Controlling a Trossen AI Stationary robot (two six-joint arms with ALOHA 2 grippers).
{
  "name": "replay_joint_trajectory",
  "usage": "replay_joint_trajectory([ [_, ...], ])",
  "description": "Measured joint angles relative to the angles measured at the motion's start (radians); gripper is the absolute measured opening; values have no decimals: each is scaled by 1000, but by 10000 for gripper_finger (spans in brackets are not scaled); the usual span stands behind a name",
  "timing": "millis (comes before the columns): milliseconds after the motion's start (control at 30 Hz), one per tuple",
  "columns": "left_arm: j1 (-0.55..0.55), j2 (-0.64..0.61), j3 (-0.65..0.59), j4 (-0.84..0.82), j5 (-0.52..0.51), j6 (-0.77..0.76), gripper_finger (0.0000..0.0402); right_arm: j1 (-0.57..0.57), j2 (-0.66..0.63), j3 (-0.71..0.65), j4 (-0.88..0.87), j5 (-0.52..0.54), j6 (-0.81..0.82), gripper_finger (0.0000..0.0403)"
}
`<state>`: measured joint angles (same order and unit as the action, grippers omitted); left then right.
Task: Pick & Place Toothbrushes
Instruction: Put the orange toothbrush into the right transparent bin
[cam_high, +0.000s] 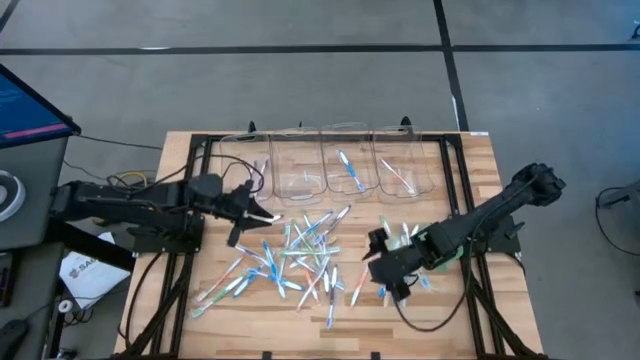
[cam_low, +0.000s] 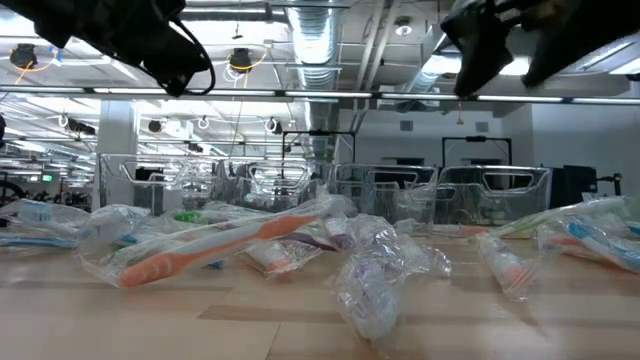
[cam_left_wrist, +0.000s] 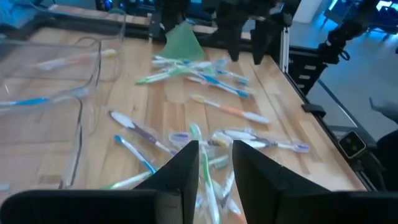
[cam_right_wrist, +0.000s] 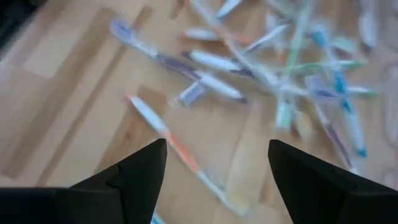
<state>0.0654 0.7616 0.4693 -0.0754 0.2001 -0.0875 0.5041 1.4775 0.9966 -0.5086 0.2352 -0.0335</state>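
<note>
Toothbrushes (cam_high: 300, 258) lay scattered mid-surface in the high view, the left gripper (cam_high: 268, 217) at the pile's left edge and the right gripper (cam_high: 378, 262) at its right; the left wrist view showed its fingers (cam_left_wrist: 186, 168) narrowly parted, gripping nothing visible; the right wrist view showed its fingers (cam_right_wrist: 140, 168) wide open above an orange-accented brush (cam_right_wrist: 174, 149).

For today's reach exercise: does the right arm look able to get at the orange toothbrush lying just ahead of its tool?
Probably yes. The right tool is open above the orange toothbrush, which lies alone on bare wood with nothing over it.
</note>
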Motion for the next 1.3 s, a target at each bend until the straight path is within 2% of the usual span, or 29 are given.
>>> replay_joint_trajectory([
  [200, -12, 0, -12, 7, 0, -5, 90, 2, 149, 20, -15, 12, -132, 276],
  [300, -16, 0, -12, 10, 0, -6, 90, -5, 242, 108, -50, 12, -135, 276],
  [500, -16, 0, -12, 14, 0, -4, 90, -37, 403, 302, -314, -18, -123, 276],
  [667, -16, 0, -12, 13, 0, -4, 90, -70, 496, 396, -416, -66, -115, 276],
  [900, -16, 0, -12, 17, 0, 6, 90, -111, 585, 407, -422, -206, -78, 276],
  [1300, -16, 0, -12, 31, 0, 12, 90, -113, 591, 406, -420, -215, 2, 276],
])
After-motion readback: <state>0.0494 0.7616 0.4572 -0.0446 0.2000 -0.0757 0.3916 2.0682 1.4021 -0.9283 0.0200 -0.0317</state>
